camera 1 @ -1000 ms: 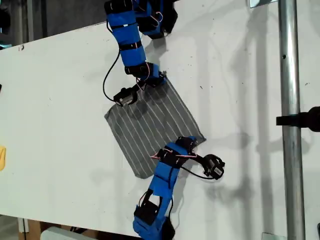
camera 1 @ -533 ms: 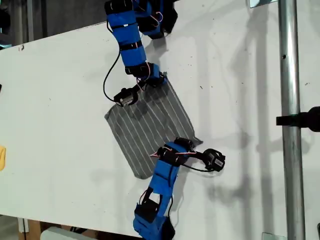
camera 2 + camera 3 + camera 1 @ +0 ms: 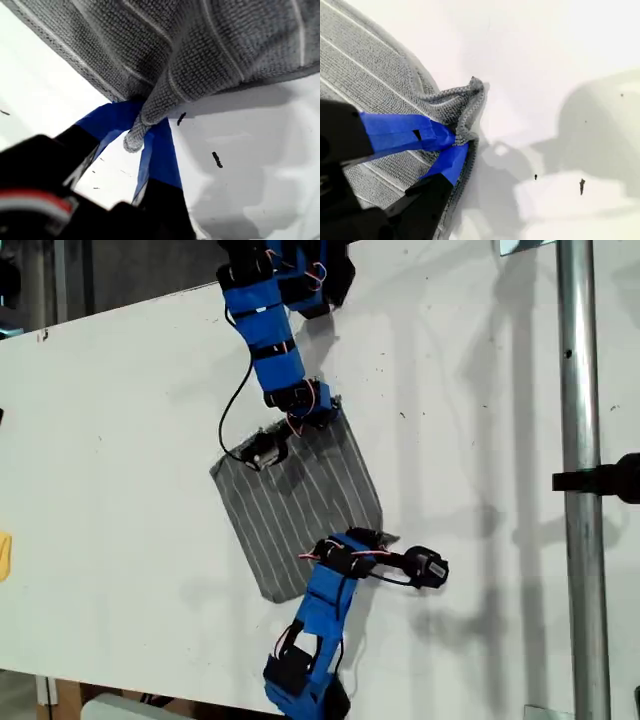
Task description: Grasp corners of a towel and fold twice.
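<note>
Both hands pinching towel (image 3: 295,505) corners on the white counter (image 3: 120,440) — my first hand (image 3: 145,131), my second hand (image 3: 454,146) — each bite thin, so uneven pulling could slip a corner free, skewing the fold.

The towel (image 3: 296,502) ran past both wrist views' edges, its pinched corners (image 3: 134,141) buried between blue jaws, perhaps lifted off the table (image 3: 120,430).
</note>
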Robot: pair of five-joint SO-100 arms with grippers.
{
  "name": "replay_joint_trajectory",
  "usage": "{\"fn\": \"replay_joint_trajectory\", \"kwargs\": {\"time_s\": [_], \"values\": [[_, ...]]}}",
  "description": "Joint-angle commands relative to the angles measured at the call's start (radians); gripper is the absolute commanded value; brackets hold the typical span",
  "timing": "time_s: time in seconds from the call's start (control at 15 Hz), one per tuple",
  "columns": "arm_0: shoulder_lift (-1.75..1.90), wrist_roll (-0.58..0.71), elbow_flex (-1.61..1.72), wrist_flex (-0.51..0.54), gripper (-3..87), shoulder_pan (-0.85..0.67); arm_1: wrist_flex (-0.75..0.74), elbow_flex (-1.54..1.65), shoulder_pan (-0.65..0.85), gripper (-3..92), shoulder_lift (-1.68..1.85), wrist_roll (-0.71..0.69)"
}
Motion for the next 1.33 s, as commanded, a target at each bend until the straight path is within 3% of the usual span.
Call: {"fn": "replay_joint_trajectory", "kwargs": {"time_s": [0.0, 0.13, 0.4, 0.6, 0.87, 1.27], "values": [[0.163, -0.011, 0.003, 0.13, -1.6, 0.049, 0.003, -0.038, -0.023, -0.2, -0.014, 0.018], [0.348, 0.031, 0.031, 0.187, 19.5, 0.051, 0.005, -0.038, -0.021, -0.2, -0.014, 0.018], [0.647, 0.14, 0.106, 0.19, 29.8, 0.041, 0.005, -0.037, -0.02, -0.2, -0.014, 0.015], [0.606, 0.178, 0.084, 0.187, 31.1, 0.011, 0.005, -0.037, -0.018, -0.2, -0.014, 0.012], [0.321, 0.123, -0.035, 0.161, 31.1, 0.009, 0.005, -0.037, -0.025, -0.2, -0.014, 0.015], [0.106, 0.069, -0.057, 0.028, 26.1, 0.017, 0.006, -0.038, -0.031, -0.2, -0.014, 0.018]]}}
